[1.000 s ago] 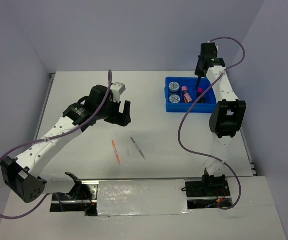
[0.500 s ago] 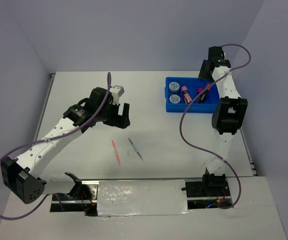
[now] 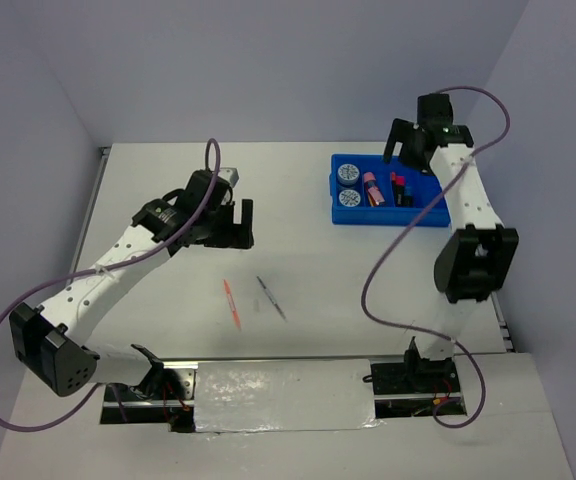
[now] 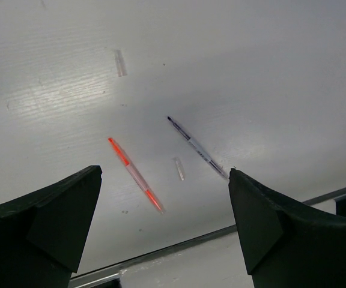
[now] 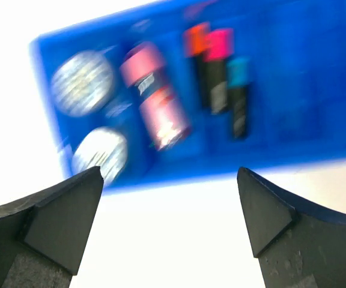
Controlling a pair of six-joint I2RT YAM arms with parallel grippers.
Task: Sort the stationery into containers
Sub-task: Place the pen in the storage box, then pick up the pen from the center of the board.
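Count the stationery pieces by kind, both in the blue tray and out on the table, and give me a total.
Round blue-white tape discs: 2
Pink cylinder: 1
Short black highlighters with coloured caps: 3
Thin pens, one orange, one grey: 2
Total: 8

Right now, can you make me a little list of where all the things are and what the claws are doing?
In the blue tray: two tape discs, a pink cylinder, three highlighters with orange, pink and blue caps
On the table: orange pen, grey pen, lying apart
Left claw: open, empty, raised near the pens
Right claw: open, empty, raised by the tray
Not yet sorted: both pens
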